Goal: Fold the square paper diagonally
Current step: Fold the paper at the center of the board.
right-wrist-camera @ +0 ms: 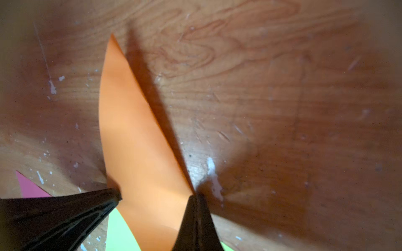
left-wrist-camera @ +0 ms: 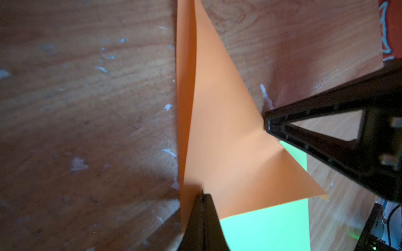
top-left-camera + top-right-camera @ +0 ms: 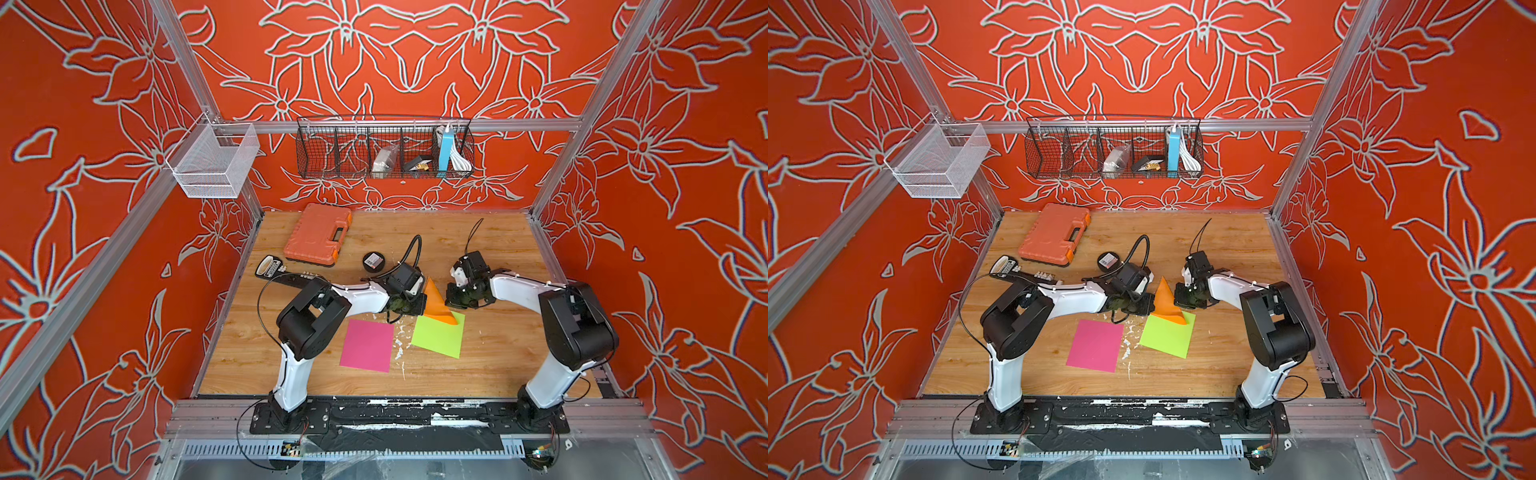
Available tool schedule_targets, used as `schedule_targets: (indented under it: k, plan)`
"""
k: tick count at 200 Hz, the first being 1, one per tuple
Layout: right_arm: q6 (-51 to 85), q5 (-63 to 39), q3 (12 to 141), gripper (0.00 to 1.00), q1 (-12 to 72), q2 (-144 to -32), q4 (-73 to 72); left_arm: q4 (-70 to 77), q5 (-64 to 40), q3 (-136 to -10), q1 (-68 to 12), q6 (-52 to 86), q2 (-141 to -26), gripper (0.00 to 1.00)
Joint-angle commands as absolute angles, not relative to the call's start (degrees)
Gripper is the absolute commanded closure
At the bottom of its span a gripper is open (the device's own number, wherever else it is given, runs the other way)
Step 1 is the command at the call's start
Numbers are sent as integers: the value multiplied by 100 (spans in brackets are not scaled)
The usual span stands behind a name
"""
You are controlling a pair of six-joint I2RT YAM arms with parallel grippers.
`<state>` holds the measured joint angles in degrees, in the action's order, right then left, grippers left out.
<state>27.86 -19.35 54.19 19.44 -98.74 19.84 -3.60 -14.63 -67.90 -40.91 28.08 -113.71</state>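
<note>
Orange paper (image 3: 436, 301), doubled over into a triangle, is held near the middle of the table (image 3: 498, 249) between the two arms. Its near corner lies over the far edge of a green sheet (image 3: 438, 338). In both top views the left gripper (image 3: 417, 307) and the right gripper (image 3: 453, 302) meet the triangle from either side, but their fingertips are hidden under the wrists. The wrist views show them. From the left wrist, the left gripper (image 2: 202, 196) has its jaws pressed flat together on one edge of the orange paper, where two layers part beyond the pinch. The right gripper (image 2: 266, 123) nips the opposite edge, and small creases fan out from it. The right wrist view shows that clamp closed tight on the paper, a dark shadow on the wood, and a sliver of the pink sheet (image 1: 30, 187). That sheet lies beside the green one, toward the table's left edge. A tool case (image 3: 318, 235) sits by the far left corner.
</note>
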Motion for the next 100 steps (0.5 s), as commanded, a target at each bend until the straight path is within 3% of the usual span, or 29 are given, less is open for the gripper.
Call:
schedule_targets:
  k: [1,54,100]
  plan:
    - [2637,-1607,5247,100,1880,-9818,2339,-748,-1351,-6785,-4124,2701,-11583,100]
    - [3176,-2169,5045,100,2039,-8787,2121,-746,-1358,-6793,-4122,2696,-11585,100]
    - [3184,-2458,5376,100,2494,-9189,2388,-731,-1375,-6793,-4131,2691,-11584,100]
